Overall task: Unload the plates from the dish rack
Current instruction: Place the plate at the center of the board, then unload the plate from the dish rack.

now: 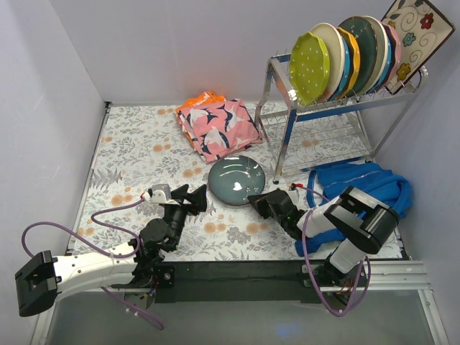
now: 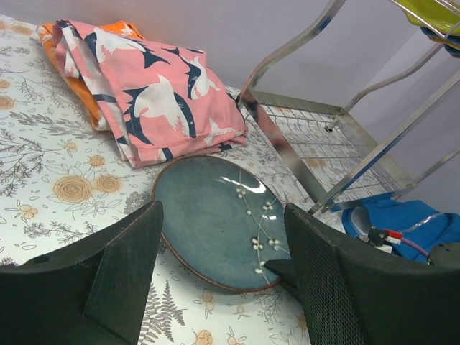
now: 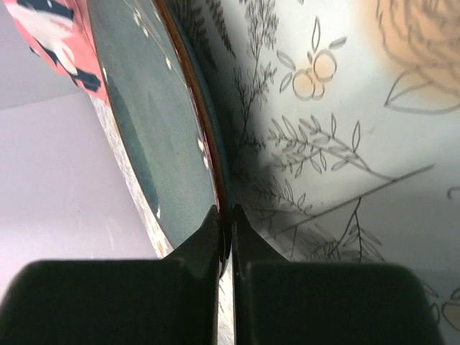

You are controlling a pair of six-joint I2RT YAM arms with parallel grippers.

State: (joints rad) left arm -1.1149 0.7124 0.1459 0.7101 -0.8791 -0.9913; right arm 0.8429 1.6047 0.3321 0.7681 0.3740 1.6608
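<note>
Pinching lower-right rim of flat teal plate [image 1: 236,180], frame centre: right gripper [image 1: 254,200], closed on it; plate extends up-left. Left gripper [image 1: 195,199] wide, empty, just left.

Left arm [image 1: 93,266] stretched low and forward, left gripper [image 2: 224,208] spread wide; right arm [image 1: 359,215] bent at elbow, right gripper [image 3: 224,214] pinching teal plate [image 1: 236,180] rim

Floral plate [image 1: 417,36] cropped at top, blue garment [image 1: 374,176] partly behind right arm [image 1: 359,219]
</note>
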